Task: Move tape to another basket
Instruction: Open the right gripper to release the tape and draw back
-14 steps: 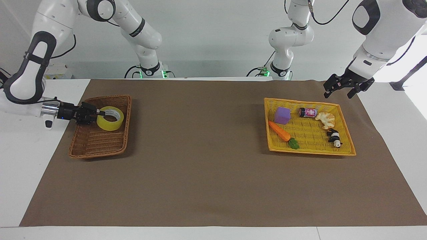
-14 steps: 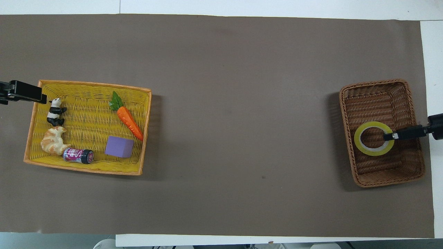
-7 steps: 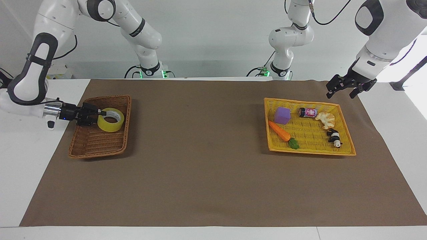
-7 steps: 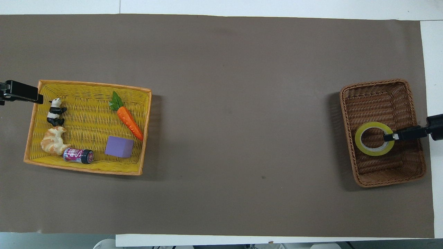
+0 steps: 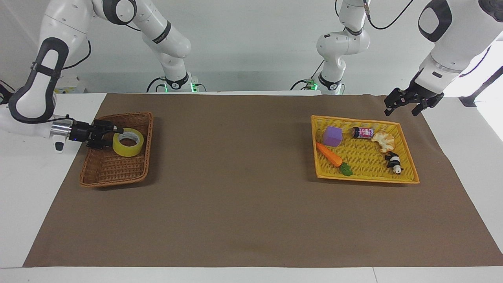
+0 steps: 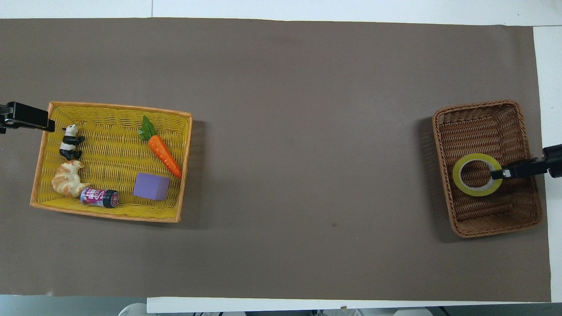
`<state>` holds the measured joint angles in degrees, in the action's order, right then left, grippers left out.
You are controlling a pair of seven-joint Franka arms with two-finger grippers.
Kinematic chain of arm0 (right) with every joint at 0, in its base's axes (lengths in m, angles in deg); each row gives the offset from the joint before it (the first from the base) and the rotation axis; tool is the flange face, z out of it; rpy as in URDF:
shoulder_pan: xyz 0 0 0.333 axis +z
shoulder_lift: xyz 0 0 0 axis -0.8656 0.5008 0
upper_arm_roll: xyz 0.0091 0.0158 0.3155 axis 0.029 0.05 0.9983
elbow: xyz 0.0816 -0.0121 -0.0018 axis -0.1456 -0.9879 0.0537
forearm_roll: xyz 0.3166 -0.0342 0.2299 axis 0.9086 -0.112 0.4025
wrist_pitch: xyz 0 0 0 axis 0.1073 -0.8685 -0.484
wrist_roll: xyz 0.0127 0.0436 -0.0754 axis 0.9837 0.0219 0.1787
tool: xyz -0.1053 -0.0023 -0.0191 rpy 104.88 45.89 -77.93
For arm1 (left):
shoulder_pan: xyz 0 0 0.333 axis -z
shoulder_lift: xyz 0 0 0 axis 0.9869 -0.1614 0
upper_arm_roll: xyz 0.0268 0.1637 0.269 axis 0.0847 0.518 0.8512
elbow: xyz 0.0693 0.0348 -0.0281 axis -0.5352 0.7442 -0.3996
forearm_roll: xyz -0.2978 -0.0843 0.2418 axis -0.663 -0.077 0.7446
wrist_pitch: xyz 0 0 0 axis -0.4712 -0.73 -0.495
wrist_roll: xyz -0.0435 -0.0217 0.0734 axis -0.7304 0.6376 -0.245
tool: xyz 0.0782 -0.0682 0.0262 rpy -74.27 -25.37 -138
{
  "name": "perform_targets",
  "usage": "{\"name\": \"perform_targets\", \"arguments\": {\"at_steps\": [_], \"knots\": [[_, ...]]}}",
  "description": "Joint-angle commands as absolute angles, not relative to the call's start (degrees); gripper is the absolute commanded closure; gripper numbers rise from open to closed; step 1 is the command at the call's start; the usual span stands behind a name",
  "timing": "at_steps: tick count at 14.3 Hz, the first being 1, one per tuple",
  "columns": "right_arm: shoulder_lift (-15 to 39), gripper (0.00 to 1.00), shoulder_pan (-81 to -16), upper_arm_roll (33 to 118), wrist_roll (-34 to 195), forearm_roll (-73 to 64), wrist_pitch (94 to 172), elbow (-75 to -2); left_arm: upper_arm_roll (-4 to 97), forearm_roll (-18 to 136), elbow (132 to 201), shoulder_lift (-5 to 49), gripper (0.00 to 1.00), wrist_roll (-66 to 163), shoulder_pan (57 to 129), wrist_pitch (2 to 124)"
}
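Observation:
The yellow tape (image 5: 127, 142) is in the brown wicker basket (image 5: 106, 173) at the right arm's end of the table. It stands tilted near the middle of the basket's length. My right gripper (image 5: 118, 131) reaches in level over the basket's rim and is open at the roll's wall, one finger inside the ring. In the overhead view the tape (image 6: 476, 174), the basket (image 6: 483, 118) and the right gripper (image 6: 498, 174) also show. My left gripper (image 5: 401, 111) hangs open and empty in the air by a corner of the yellow tray; it also shows in the overhead view (image 6: 46, 123).
The flat yellow-orange tray (image 5: 404, 179) at the left arm's end holds a purple cube (image 5: 333, 136), a toy carrot (image 5: 330, 154), a small can (image 5: 362, 132), a toy pastry (image 5: 384, 140) and a panda figure (image 5: 394, 162). A brown mat (image 5: 243, 196) covers the table.
My right gripper has drawn the tape a little toward the right arm's end of the table, and the brown basket slid slightly with it. My left gripper moved slightly sideways, then held still.

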<state>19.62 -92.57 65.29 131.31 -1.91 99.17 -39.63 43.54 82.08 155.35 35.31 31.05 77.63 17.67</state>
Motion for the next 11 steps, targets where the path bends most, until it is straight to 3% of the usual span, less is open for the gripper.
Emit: {"name": "perform_targets", "arguments": {"at_steps": [1, 5, 11], "knots": [[18.7, 0.0, -91.6, 65.5, 133.1, -4.3, 99.3, -38.1, 43.7, 83.2, 156.0, 35.6, 0.0, 30.3, 77.6, 18.2], [16.1, 0.0, -89.5, 65.5, 133.5, -7.5, 100.5, -37.0, 43.6, 83.2, 156.0, 35.6, 0.0, 30.3, 77.7, 18.2], [5.4, 0.0, -77.7, 65.5, 123.4, -22.0, 105.3, -36.4, 43.6, 83.2, 156.0, 35.6, 0.0, 30.3, 77.7, 18.2]]}}
